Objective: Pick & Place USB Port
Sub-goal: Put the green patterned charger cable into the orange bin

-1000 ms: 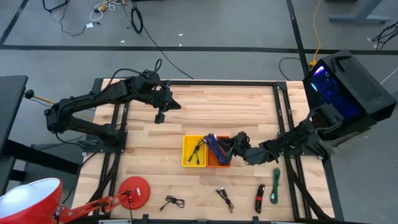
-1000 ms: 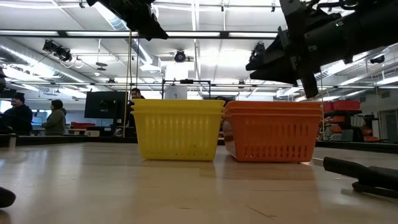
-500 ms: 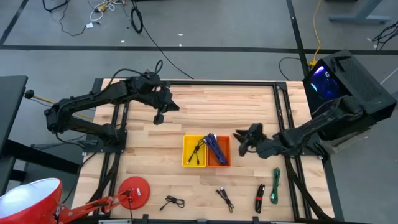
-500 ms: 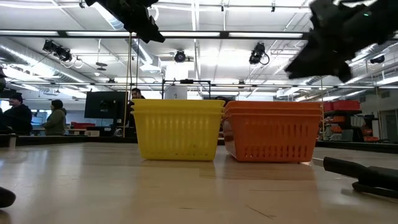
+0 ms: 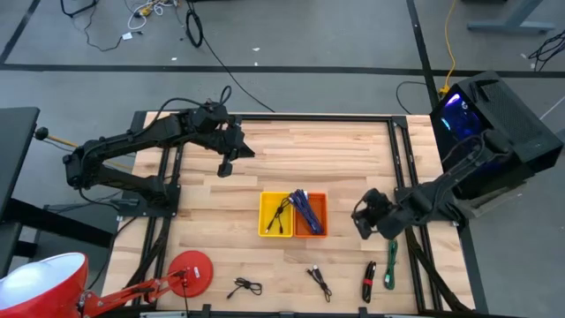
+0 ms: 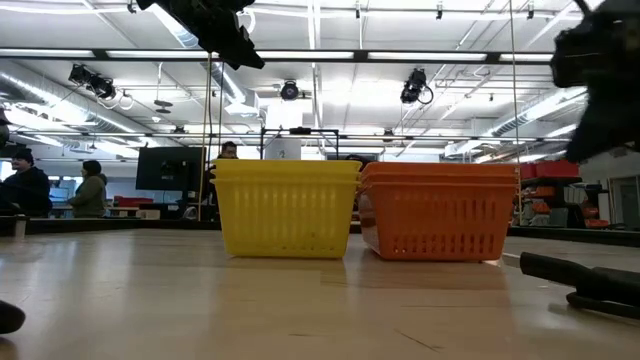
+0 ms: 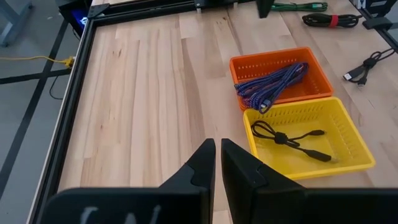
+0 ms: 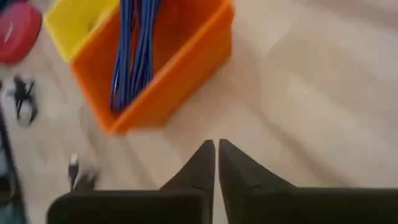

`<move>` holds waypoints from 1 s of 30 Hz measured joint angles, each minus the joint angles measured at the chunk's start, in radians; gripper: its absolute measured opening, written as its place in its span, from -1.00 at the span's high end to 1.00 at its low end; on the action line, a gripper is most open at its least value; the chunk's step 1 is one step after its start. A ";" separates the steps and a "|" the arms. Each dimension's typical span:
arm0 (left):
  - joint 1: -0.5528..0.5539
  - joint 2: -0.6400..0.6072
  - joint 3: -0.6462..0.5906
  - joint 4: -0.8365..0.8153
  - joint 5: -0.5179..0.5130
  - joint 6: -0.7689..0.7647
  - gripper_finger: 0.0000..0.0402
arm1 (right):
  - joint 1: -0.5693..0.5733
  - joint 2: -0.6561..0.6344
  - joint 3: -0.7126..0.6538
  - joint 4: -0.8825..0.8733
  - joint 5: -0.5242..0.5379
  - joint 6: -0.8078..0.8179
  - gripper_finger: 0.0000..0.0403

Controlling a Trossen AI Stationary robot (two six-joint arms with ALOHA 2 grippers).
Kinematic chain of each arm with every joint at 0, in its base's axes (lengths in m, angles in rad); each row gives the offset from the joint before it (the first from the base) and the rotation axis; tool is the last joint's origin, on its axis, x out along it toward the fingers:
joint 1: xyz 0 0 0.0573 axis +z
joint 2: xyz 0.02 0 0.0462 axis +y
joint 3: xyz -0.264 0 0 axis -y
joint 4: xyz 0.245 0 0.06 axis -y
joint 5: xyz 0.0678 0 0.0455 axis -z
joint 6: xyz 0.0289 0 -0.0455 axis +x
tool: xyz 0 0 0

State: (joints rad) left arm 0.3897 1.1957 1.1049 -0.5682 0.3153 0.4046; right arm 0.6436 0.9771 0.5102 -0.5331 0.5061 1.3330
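Two small baskets sit side by side at the middle of the table (image 5: 353,150), touching along one wall, so that cables can be sorted by kind. The yellow basket (image 5: 275,215) holds one thin black cable (image 7: 287,138), and the orange basket (image 5: 311,215), at its 3 o'clock in the high view, holds a coiled blue cable (image 7: 273,83).

The right hand (image 5: 363,222) hangs above bare wood just past the orange basket, again at about 3 o'clock from it. Its two fingers (image 8: 200,163) lie together with nothing between them, which reads as an empty hand clear of the basket and free to go for another piece.

The cables not yet sorted lie along the near edge of the table, at roughly 5 to 6 o'clock from the baskets: a black cable with a red band (image 5: 369,282), a green cable (image 5: 391,262) beside it, and two small black cables (image 5: 320,283), the other (image 5: 244,287) farther toward 7 o'clock. The first two lie nearest the right hand, so one of them seems the likely next pick; which one is the USB piece the task means I cannot tell.

The left hand (image 5: 227,166) waits well apart at about 11 o'clock from the yellow basket, raised over open table, its fingers (image 7: 202,163) pressed together and holding nothing. Kept there, it leaves the baskets and the loose cables unobstructed for the other arm.

A red round object (image 5: 192,269) rests near the table's near-left corner, away from the work.
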 joint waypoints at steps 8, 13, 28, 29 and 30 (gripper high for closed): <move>-0.001 0.000 0.000 0.002 0.000 -0.007 0.84 | 0.129 0.000 0.000 -0.120 -0.206 0.232 0.95; -0.001 0.000 0.000 0.005 0.001 -0.008 0.84 | 0.184 0.000 0.000 -0.215 -0.390 0.385 0.95; -0.001 0.000 0.000 0.034 0.001 -0.003 0.84 | 0.196 0.000 0.000 -0.343 -0.576 0.508 0.61; -0.001 0.000 0.000 0.034 0.001 -0.002 0.84 | 0.196 0.003 0.000 -0.344 -0.574 0.511 0.56; -0.001 0.000 0.000 0.034 0.001 -0.001 0.84 | 0.196 0.005 0.000 -0.343 -0.575 0.513 0.52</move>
State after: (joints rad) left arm 0.3885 1.1957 1.1049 -0.5343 0.3161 0.4035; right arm 0.8395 0.9818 0.5102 -0.8764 -0.0685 1.8459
